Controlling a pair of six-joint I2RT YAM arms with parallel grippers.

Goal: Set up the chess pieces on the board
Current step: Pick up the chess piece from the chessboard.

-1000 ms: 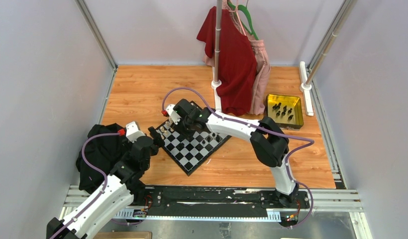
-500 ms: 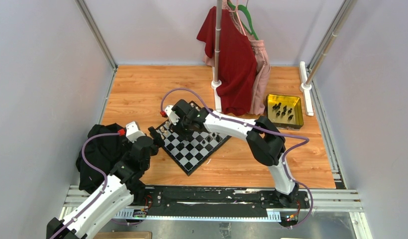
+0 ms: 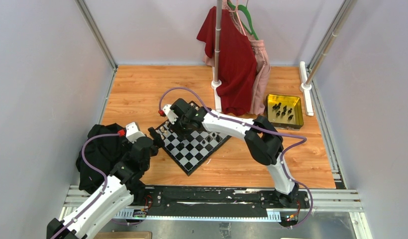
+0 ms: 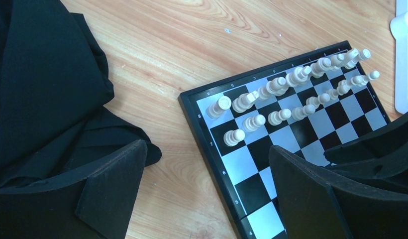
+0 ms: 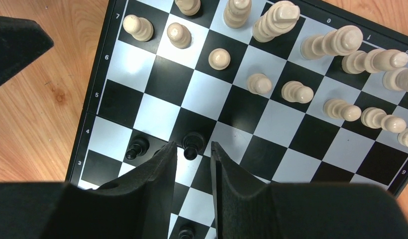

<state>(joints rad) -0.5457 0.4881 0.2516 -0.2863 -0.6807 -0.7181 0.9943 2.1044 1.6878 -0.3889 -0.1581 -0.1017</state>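
The board (image 3: 194, 155) lies tilted on the wooden table, also in the left wrist view (image 4: 252, 160) and the right wrist view (image 5: 157, 84). Cream chess pieces (image 4: 271, 89) fill its two far-left rows (image 5: 291, 92). A few black pieces (image 3: 208, 141) stand on its near-right side. My right gripper (image 5: 193, 145) hangs low over the board (image 3: 186, 129), open, with a black pawn (image 5: 192, 142) standing between its fingertips and a small gap on each side. Another black pawn (image 5: 136, 148) stands just on its near side. My left gripper (image 4: 207, 149) is wide open and holds nothing, at the board's left edge (image 3: 154, 141).
A yellow tray (image 3: 296, 119) at the back right holds several black pieces (image 3: 281, 110). A black cloth (image 3: 100, 154) lies left of the board (image 4: 43, 89). A rack post with red and pink garments (image 3: 234, 59) stands behind the board.
My right gripper has shifted slightly left and away across the board, and its jaws have narrowed a little. The left arm has not moved.
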